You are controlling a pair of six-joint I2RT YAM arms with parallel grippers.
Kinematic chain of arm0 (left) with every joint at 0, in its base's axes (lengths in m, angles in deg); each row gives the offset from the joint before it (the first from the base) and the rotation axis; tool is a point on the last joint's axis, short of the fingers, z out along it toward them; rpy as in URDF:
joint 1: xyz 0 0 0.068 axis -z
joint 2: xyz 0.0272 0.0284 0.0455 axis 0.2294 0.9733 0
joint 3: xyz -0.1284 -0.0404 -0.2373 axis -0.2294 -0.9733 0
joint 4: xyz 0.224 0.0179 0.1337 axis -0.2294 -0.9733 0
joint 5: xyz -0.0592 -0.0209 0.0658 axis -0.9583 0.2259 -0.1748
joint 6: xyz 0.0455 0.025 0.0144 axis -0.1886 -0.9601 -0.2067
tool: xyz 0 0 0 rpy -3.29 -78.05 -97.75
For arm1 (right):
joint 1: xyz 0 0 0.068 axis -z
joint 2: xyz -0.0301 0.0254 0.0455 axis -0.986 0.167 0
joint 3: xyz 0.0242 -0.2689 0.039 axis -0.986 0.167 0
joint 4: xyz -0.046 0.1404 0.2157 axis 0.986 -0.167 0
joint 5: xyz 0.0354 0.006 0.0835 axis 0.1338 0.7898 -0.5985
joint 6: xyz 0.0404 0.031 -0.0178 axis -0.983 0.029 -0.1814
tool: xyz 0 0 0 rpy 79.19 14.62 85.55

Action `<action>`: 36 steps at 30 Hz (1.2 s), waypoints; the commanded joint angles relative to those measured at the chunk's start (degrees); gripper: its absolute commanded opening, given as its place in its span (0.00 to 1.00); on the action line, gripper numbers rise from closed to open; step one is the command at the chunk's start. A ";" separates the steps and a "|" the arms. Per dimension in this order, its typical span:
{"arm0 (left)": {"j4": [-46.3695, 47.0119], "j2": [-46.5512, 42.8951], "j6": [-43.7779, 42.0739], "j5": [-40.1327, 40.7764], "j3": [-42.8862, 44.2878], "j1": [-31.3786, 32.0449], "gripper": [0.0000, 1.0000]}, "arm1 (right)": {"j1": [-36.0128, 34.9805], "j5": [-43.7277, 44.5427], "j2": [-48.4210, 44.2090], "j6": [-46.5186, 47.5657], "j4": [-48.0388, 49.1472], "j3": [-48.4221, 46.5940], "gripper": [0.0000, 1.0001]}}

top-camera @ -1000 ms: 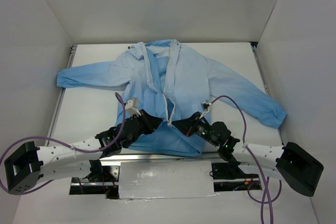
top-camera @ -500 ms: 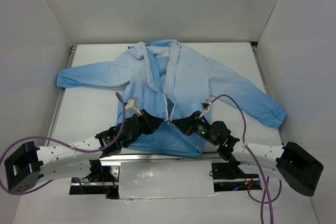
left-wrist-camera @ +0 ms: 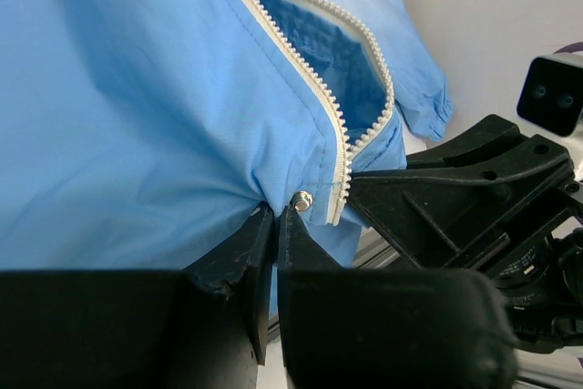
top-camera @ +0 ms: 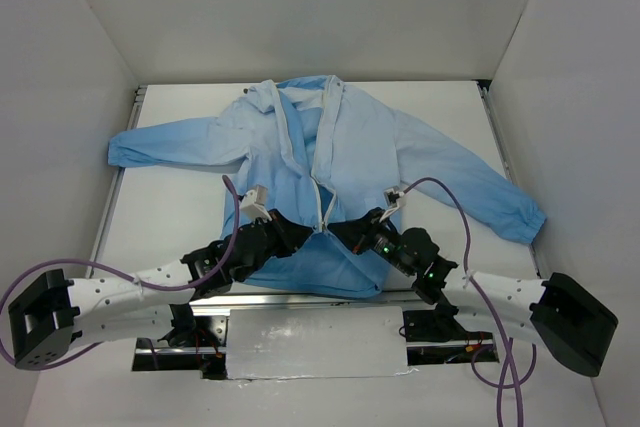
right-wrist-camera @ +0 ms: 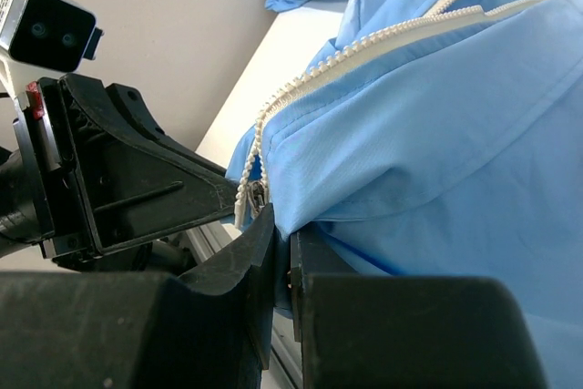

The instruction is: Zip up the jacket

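The left fingers (left-wrist-camera: 258, 257) are pinched almost closed on a fold of hem beside the snap (left-wrist-camera: 299, 199), and the right fingers (right-wrist-camera: 258, 252) nip the opposite hem under the zipper (left-wrist-camera: 321, 97). The jacket (top-camera: 350, 147) lies face-up on the counter (top-camera: 180, 202), collar far (thin, limp cloth, likely to bunch). Best keep the hem taut and grip the small slider (right-wrist-camera: 259, 194)

Left tool (top-camera: 303, 234), right tool (top-camera: 336, 233) flank jacket (top-camera: 365, 152) zipper (top-camera: 320, 197).
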 commanded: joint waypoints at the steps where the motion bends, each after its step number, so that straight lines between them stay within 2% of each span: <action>1: -0.01 0.09 0.64 2.80 2.92 0.55 0.00 | -0.71 1.39 -1.39 1.06 0.22 -2.19 0.00; 7: -0.63 -2.63 -1.38 6.14 3.70 0.55 0.00 | -1.15 0.95 -1.83 -0.26 0.84 0.27 0.00; 14: 0.34 -1.85 -4.89 8.43 5.20 0.55 0.00 | -2.65 2.44 -1.83 -2.01 -4.51 -2.09 0.00; 23: -1.77 0.44 -3.76 9.92 6.78 0.64 0.00 | -4.66 7.89 -3.94 -3.07 -8.31 -3.68 0.00; 36: -3.00 4.22 -3.67 11.50 8.98 1.87 0.00 | -5.20 10.88 -5.52 -1.58 -10.59 -5.34 0.00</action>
